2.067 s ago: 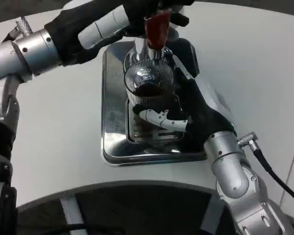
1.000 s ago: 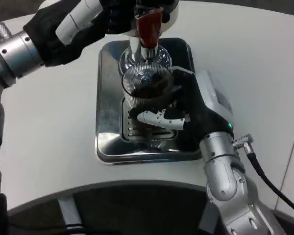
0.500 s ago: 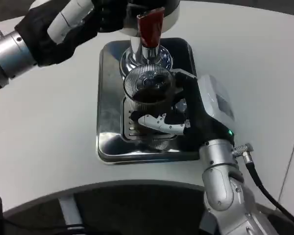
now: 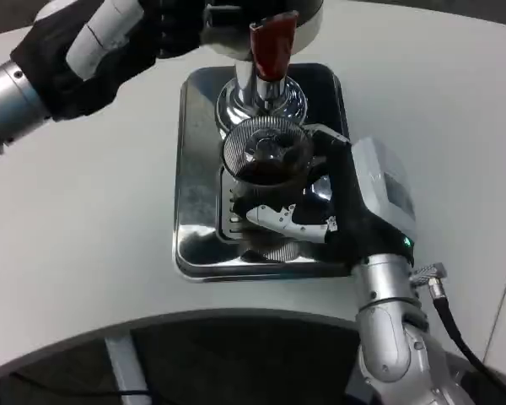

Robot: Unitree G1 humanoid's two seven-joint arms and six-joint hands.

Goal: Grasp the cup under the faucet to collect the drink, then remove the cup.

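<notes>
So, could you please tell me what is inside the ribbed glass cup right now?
A dark drink sits in the lower part of the cup, which the right hand grips over the metal drip tray. How deep it goes is hidden by the fingers.

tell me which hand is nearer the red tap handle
Left. The left hand is up at the dispenser top, right beside the red tap handle. The right hand is lower in the picture, its fingers wrapped around the cup.
</notes>
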